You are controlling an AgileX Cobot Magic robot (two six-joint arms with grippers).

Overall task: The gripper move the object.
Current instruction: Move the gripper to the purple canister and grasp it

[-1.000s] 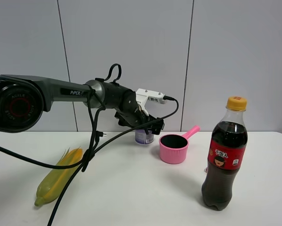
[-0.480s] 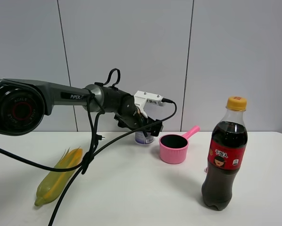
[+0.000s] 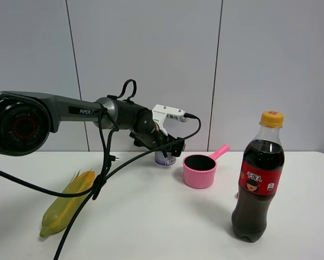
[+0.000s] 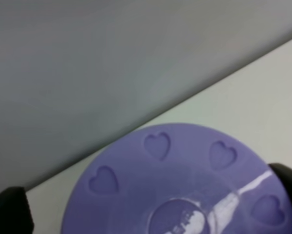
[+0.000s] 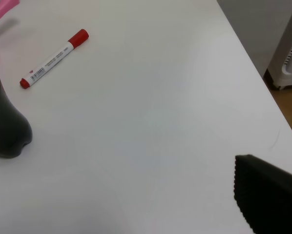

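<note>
Both jaws of the gripper (image 3: 170, 149) stand apart astride the object (image 4: 185, 190), seemingly unclamped; it sits at six o'clock, directly beneath.

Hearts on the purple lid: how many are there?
4: one heart, a second, a third, a fourth, in an arc along the lid's wall-side rim; more may be out of frame.
</note>
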